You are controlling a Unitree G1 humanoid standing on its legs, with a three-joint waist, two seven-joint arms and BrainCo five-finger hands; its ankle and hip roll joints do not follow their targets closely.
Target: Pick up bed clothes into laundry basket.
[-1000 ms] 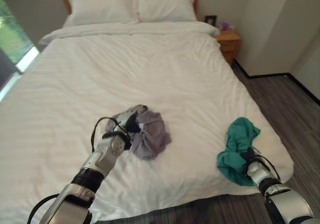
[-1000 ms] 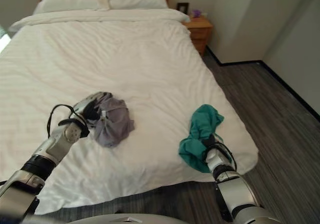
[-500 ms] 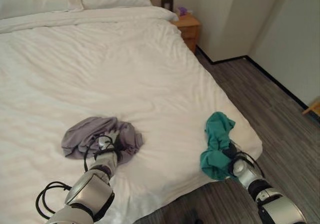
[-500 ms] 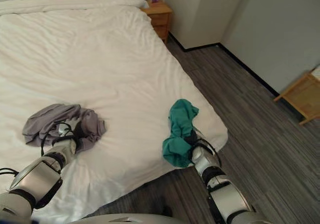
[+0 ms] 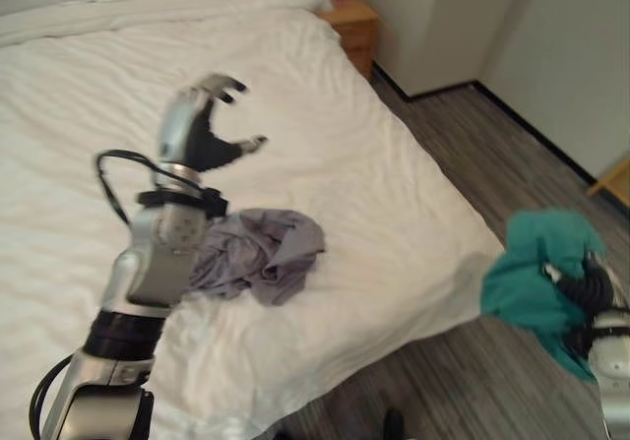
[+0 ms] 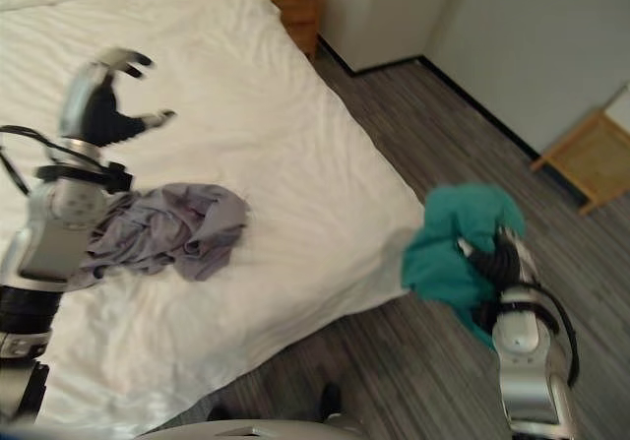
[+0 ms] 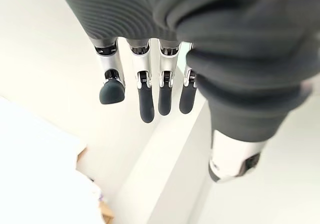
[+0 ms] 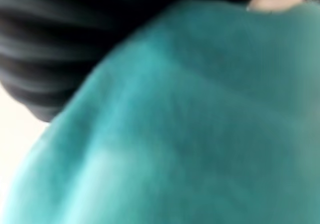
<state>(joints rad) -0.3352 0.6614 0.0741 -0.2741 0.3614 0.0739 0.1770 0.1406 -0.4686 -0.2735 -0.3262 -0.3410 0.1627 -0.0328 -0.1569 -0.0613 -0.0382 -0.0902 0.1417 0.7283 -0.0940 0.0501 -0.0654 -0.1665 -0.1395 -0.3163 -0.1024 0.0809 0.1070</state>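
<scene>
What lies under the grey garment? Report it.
The grey garment lies crumpled on the white bed cover, which shows all round it. Whatever sits beneath its folds is covered. The left hand is raised above it, open.

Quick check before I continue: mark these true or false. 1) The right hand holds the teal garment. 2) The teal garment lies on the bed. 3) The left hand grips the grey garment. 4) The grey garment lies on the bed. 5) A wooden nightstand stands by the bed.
1) True: the right hand is curled into the teal garment.
2) False: it hangs over the floor, off the bed.
3) False: the left hand is raised, open and holding nothing.
4) True: the grey garment lies crumpled on the bed.
5) True: the nightstand is beside the bed's far corner.
</scene>
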